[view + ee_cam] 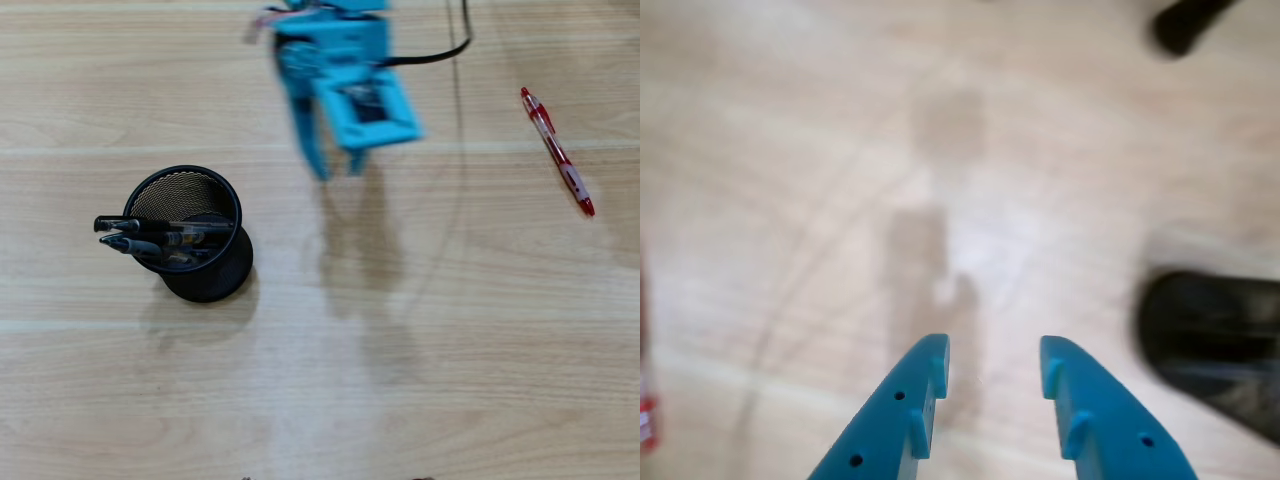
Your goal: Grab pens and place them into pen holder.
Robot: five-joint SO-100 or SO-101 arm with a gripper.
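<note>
I log one red pen (557,151) lying flat on the bench (450,350), well apart from the pen holder (200,262). The holder is black wire mesh, upright, with three dark pens (150,235) inside, their ends jutting over its rim. My blue claw (992,368) hangs empty, jaws apart, above bare bench between them.
</note>
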